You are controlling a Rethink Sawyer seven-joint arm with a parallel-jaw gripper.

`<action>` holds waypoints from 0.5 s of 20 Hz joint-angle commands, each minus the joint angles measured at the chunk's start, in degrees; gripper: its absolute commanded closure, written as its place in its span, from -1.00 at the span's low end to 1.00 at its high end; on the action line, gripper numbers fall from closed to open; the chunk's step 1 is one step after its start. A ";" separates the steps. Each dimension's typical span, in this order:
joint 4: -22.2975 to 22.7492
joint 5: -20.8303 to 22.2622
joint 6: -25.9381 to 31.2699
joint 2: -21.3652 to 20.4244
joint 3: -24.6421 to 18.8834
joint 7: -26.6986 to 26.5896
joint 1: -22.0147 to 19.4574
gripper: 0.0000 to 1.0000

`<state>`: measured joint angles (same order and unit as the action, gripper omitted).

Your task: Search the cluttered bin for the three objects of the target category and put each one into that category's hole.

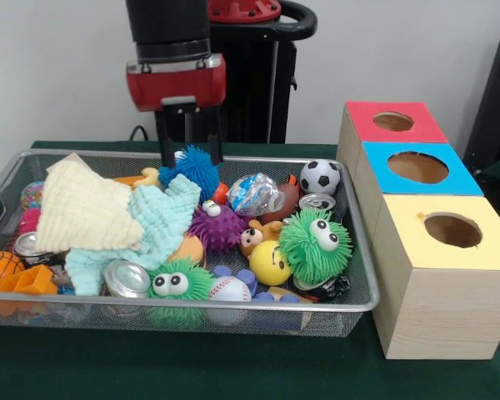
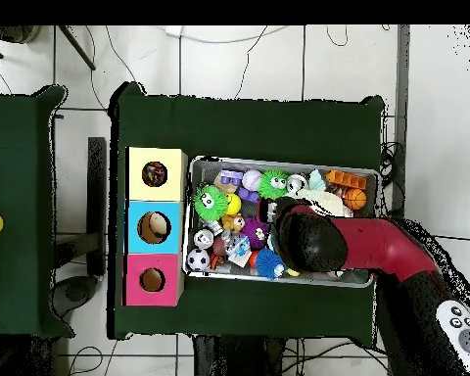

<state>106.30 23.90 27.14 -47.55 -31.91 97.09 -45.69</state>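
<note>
While the gripper [image 1: 190, 154] hovers open and empty, the blue spiky ball [image 1: 194, 169] sits beyond it at the bin's [image 1: 362, 275] 12 o'clock edge.
Correct practice is a move toward the far side first, then a straight descent with fingers straddling the ball, closing clear of the mint cloth [image 1: 154, 225] at 8 o'clock.

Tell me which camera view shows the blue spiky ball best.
The front view: the blue spiky ball sits at the bin's far side, its bristles clear beyond the gripper. The overhead view shows only a small blue patch at the bin's edge, beside the arm.
</note>
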 commanded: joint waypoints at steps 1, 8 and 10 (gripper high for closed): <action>4.34 -4.18 11.17 -7.00 0.09 1.43 2.35 -1.00; 5.64 -3.05 12.67 -7.07 2.17 -1.80 -1.42 -1.00; 7.39 -1.39 9.08 -5.60 2.75 -1.61 -3.40 -1.00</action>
<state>108.35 21.08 35.45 -54.20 -31.87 97.09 -44.26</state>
